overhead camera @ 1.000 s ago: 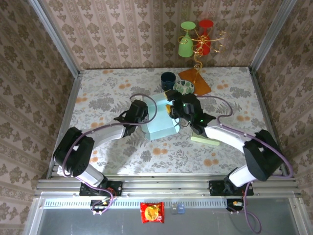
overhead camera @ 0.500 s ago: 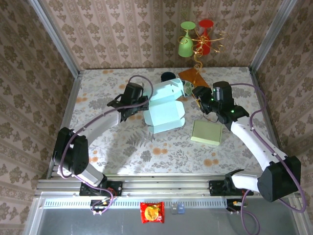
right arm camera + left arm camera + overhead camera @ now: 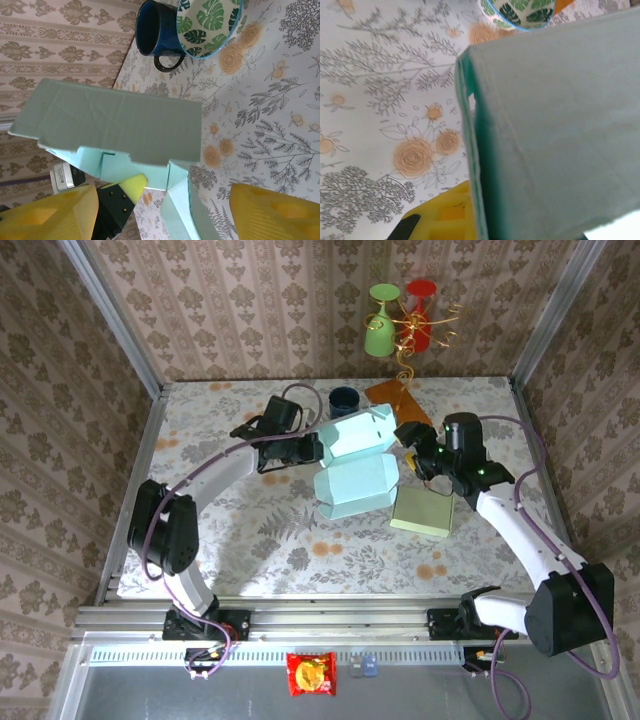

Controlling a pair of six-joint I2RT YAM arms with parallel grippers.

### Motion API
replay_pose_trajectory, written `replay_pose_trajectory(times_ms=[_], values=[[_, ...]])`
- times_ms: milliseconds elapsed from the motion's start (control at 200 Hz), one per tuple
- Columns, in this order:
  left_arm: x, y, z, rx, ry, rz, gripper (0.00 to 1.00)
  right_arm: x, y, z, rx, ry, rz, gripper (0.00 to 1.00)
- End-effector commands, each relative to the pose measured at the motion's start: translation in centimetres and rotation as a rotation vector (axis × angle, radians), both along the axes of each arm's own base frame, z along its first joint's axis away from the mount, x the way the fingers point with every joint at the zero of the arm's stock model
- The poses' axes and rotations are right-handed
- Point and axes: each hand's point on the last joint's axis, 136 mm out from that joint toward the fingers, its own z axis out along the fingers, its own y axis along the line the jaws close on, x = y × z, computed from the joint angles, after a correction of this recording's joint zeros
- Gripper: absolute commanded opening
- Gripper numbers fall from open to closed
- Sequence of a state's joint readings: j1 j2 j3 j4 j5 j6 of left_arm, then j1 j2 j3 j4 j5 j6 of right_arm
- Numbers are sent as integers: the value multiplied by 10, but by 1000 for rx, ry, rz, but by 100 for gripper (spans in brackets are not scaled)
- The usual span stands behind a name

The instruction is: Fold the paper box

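Box first: paper box, pale teal, is mid-bench, a bit twd the far edge, btwn my two grippers. It's half formed: one broad panel tipped up on the far side, another sloping down twd the near edge. In the right wrist view notched flaps hang under the top panel. Can't tell whether its underside touches the bench.

My left gripper is clamped on the box's left edge. In the left wrist view the teal wall runs right past my yellow finger, so those fingers are closed on the card.

My right gripper is at the box's right side, its fingers spread wide. A loose flap hangs btwn them, and neither pad touches it as far as I can see.

Behind the box, twd the far edge: dark blue mug w/ a leaf-pattern bowl just beside it. An orange mat is just right of those. A flat green pad lies on the bench below my right wrist, just right of the box.
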State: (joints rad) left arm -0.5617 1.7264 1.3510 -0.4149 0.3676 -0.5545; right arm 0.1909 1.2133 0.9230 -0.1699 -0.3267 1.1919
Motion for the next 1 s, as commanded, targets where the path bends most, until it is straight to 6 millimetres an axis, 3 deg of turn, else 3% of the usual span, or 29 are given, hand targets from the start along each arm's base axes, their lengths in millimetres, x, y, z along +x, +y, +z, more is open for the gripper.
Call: replay_pose_trajectory(times_ms=[0, 245, 400, 560, 775, 920, 995], values=[[-7, -14, 13, -68, 47, -49, 0, 5, 0, 25, 73, -99, 9, 73], [-8, -12, 8, -54, 91, -53, 0, -6, -12, 51, -32, -147, 97, 73], [-12, -12, 10, -35, 105, -85, 0, -15, -38, 44, -154, -148, 154, 68], [-17, -13, 14, -37, 121, -128, 0, -4, -50, 28, -198, -148, 249, 59], [-27, -16, 22, -43, 138, -224, 0, 14, -40, 33, -285, -270, 431, 57], [-29, -14, 22, -49, 155, -263, 0, 15, -22, 44, -244, -374, 539, 51], [-27, -12, 21, -47, 156, -264, 0, 18, -14, 35, -220, -368, 583, 47]])
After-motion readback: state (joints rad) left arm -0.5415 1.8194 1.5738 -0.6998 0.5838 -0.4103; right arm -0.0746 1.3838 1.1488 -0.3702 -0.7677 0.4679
